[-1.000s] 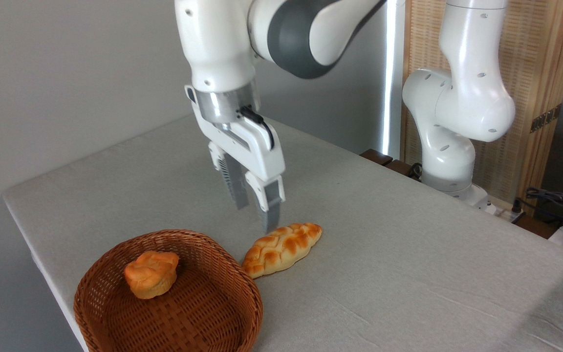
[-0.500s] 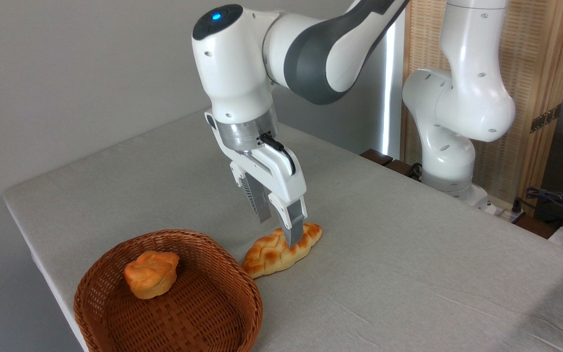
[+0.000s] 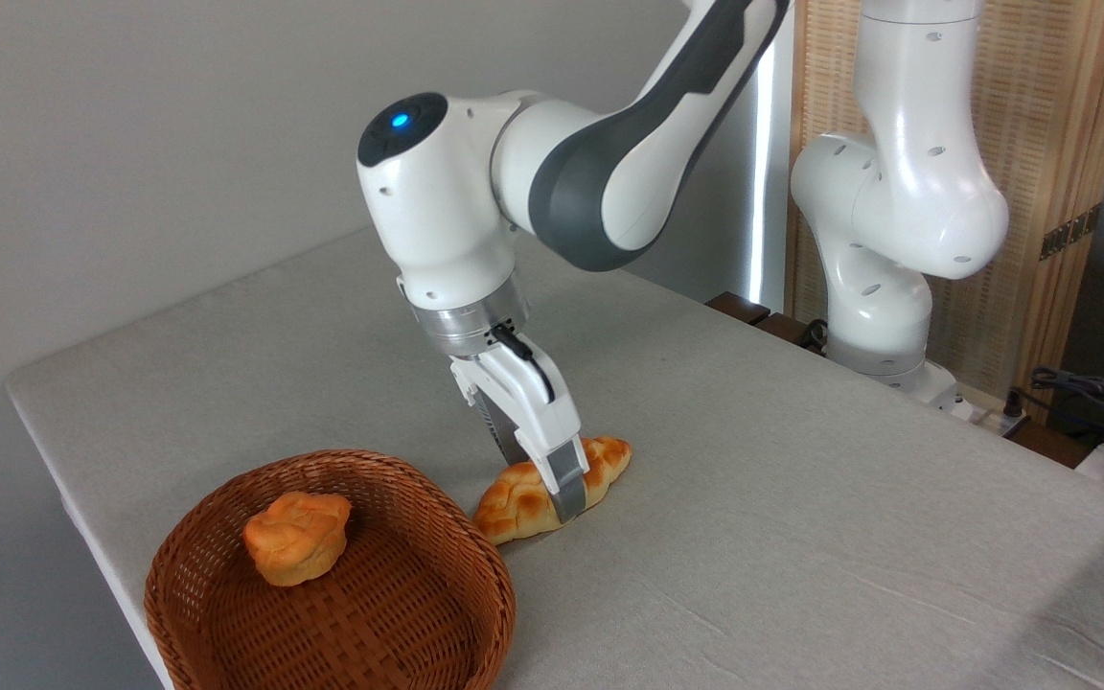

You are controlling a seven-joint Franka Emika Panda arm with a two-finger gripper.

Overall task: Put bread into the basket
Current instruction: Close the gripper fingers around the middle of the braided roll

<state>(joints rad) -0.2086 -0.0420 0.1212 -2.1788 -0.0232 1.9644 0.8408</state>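
Beside the basket [image 3: 475, 613], the bread [image 3: 523, 494] lies on the table between the gripper [image 3: 538, 479] fingers, which straddle it; whether they have closed on it is unclear

White Franka arm [image 3: 552, 182] bent low over grey cloth surface [image 3: 801, 537], gripper [image 3: 542, 474] with jaws straddling the middle of a braided loaf [image 3: 518, 503] lying flat just right of a round wicker basket [image 3: 475, 565], small orange bun [image 3: 295, 537] inside basket

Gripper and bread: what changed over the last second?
The gripper came down from above the table and now has its fingers straddling the middle of the bread; whether they have closed on it is unclear. The bread, the basket and the bun inside it stayed put.
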